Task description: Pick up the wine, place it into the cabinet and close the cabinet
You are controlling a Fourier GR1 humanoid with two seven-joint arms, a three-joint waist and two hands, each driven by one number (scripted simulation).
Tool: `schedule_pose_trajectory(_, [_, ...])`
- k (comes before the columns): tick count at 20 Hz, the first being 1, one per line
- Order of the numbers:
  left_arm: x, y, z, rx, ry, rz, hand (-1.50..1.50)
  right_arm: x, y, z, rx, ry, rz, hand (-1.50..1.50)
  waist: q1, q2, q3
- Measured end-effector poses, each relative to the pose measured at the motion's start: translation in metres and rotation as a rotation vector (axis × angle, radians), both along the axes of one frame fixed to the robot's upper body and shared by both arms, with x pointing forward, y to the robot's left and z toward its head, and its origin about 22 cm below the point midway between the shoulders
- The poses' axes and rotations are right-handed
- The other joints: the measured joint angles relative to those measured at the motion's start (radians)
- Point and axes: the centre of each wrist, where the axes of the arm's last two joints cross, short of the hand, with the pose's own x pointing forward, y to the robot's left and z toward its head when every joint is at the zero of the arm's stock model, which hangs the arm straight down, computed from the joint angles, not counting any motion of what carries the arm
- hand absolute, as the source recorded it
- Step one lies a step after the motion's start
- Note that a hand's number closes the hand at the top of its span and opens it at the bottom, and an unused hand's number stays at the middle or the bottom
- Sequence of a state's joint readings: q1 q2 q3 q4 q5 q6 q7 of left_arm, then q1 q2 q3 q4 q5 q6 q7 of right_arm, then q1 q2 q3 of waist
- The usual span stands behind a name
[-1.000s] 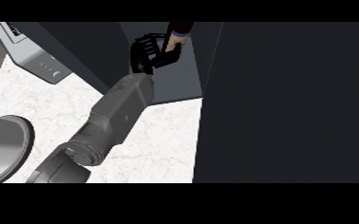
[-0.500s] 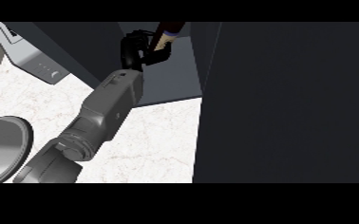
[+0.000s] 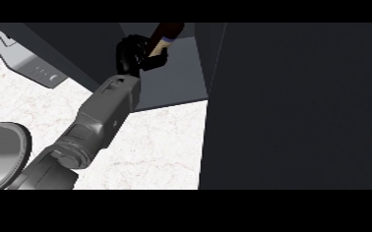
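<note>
The wine bottle (image 3: 168, 30) is dark with a pale label and a blue band, tilted, and shows only partly at the top of the view. My left hand (image 3: 137, 57) is curled round its lower part and holds it inside the open cabinet (image 3: 176, 78), above the cabinet's grey floor. My grey forearm (image 3: 109, 103) reaches in from the lower left across the white counter (image 3: 156, 147). The cabinet's dark door (image 3: 291, 108) stands open and fills the right side of the view. My right hand does not show.
A grey appliance (image 3: 33, 64) with small buttons stands at the upper left beside the cabinet's dark side wall (image 3: 73, 49). A round grey dish (image 3: 11, 152) lies at the left edge of the counter, close to my elbow.
My left hand has carried the bottle a little to the left. The forearm has swung left with it.
</note>
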State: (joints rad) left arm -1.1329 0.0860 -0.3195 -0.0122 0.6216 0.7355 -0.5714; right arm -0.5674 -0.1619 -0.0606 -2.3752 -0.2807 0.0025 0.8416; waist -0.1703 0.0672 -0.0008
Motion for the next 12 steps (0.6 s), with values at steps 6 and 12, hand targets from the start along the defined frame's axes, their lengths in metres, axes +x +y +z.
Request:
schedule_pose_trajectory(6, [-0.0008, 0.0022, -0.0018, 0.011, 0.025, -0.012, -1.5, 0.0, 0.0028, 0.0009, -0.004, -0.008, 0.015, -1.5, -0.005, 0.002, -0.001])
schedule_pose_trajectory(12, [-0.0008, 0.0034, -0.0018, -0.024, 0.055, -0.013, -1.5, -0.0002, 0.0026, 0.0005, -0.002, -0.008, 0.016, -1.5, -0.007, 0.001, -0.001])
